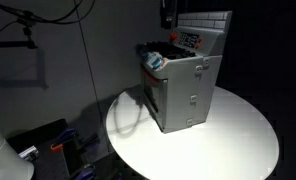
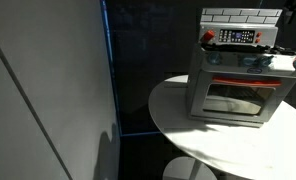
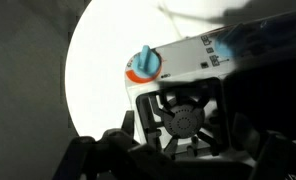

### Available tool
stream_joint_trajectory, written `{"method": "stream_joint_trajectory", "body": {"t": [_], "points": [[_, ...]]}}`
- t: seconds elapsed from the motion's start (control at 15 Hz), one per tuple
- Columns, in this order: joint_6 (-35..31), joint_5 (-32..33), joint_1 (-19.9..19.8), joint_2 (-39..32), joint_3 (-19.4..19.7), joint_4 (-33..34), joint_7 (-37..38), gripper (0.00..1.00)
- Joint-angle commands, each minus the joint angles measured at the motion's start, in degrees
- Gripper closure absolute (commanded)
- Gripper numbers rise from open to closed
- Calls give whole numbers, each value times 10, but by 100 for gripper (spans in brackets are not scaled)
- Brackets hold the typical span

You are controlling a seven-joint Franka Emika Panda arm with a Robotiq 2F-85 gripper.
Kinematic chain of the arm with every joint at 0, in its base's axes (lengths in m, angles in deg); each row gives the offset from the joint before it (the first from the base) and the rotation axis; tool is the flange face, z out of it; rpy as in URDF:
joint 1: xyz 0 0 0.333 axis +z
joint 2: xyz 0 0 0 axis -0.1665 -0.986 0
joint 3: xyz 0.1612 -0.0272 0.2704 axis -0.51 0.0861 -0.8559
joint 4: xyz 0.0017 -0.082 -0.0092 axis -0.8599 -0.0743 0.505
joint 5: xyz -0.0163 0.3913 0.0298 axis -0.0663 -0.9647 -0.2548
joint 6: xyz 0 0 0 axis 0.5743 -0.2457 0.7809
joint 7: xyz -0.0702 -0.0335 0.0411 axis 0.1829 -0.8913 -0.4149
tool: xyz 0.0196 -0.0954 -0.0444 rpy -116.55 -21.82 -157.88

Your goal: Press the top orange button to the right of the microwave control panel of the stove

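White round table (image 1: 238, 130) under grey stove (image 1: 188, 92), pale wall (image 2: 48, 70) beside, darkness behind.

End effector (image 3: 178, 162) hangs, fingers spread wide apart.

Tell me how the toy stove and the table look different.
The stove is grey; the table is white. The stove is boxy with straight corners; the table is round and flat. The stove has a door and buttons; the table is plain. Both show in both exterior views.
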Motion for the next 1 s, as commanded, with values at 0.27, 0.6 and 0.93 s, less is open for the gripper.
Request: {"method": "stream_joint_trajectory", "body": {"t": [0.27, 0.6, 0.93], "points": [[113, 2, -12, 50, -6, 38, -67, 0], [118, -4, -15, 83, -6, 39, -122, 0], [107, -2, -16, 87, -9, 32, -117, 0]]}}
